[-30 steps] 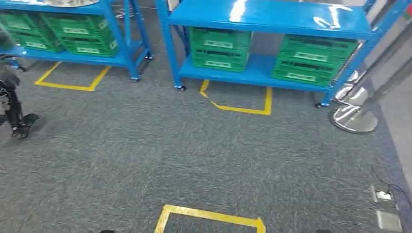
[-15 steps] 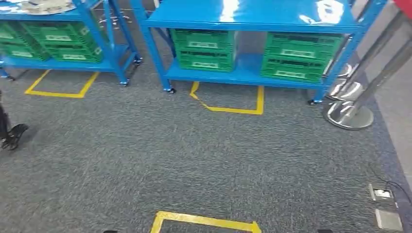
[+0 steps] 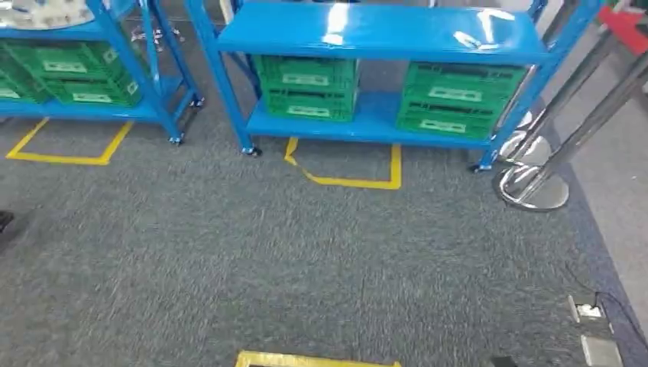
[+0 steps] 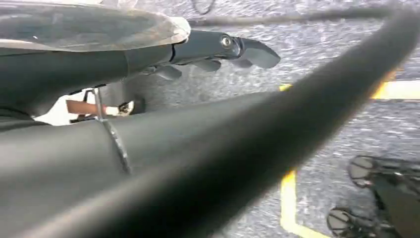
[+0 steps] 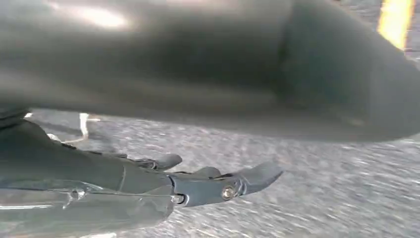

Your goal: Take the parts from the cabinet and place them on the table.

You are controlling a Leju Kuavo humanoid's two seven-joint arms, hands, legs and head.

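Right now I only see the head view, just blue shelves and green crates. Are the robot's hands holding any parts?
Observer: No. The left wrist view shows the left hand holding nothing, its fingers stretched out over the grey carpet.
Operator: What about the other one?
Observer: The right wrist view shows the right hand holding nothing either. It is stretched out over the carpet too.
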